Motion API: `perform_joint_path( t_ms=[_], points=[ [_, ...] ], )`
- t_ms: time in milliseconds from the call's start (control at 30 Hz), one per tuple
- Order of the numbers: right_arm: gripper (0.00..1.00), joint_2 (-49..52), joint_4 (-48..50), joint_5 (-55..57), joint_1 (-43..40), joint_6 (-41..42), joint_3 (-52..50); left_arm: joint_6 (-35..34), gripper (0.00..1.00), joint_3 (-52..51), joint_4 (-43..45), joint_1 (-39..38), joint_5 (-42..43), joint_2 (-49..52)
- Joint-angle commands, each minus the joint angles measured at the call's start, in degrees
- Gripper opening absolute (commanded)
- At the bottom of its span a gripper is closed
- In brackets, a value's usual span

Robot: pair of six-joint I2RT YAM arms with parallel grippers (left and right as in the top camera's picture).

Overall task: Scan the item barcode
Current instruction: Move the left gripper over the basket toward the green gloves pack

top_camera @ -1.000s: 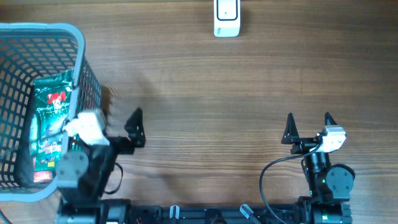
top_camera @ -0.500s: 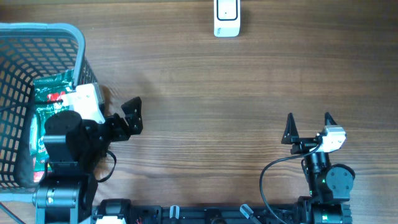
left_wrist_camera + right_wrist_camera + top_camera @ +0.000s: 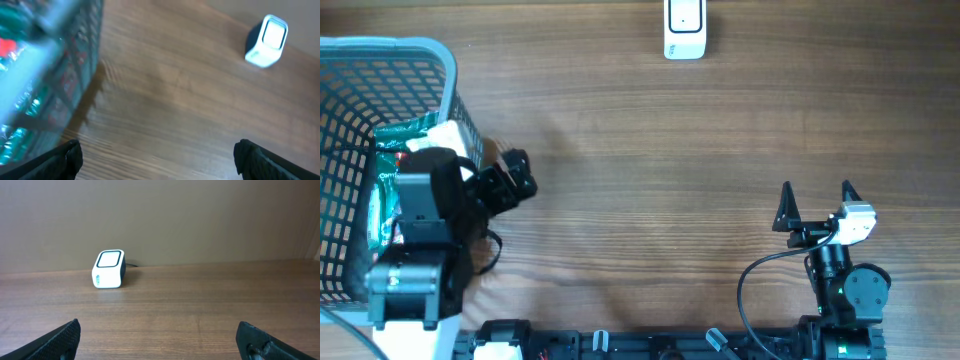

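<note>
The left gripper [image 3: 508, 172], fingers spread and empty, hovers just beside the basket [image 3: 447, 62] wall with the green packet [image 3: 384, 170] inside, likely poised to fetch it, while the right gripper [image 3: 816, 195] rests wide open, the scanner [image 3: 684, 28] well ahead of its fingers.

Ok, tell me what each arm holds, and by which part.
Nothing. The left gripper is open and empty beside the blue mesh basket; the green foil packet lies inside it. The right gripper is open too.
</note>
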Motion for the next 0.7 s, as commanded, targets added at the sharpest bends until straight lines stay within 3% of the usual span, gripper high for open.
perform_joint_path(
  t_ms=[0, 500, 667],
  points=[
    [1.0, -0.35, 0.24, -0.74, -0.13, -0.72, -0.07, -1.73, 1.0, 7.3, -3.04, 0.11, -5.57, 2.16],
    [1.0, -0.35, 0.24, -0.72, -0.13, -0.72, -0.07, -6.08, 1.0, 22.45, -10.27, 0.39, -11.43, 10.16],
    [1.0, -0.35, 0.24, -0.72, -0.13, -0.72, -0.07, -6.99, 1.0, 24.96, -11.63, 4.52, -12.57, 10.95]
  ],
)
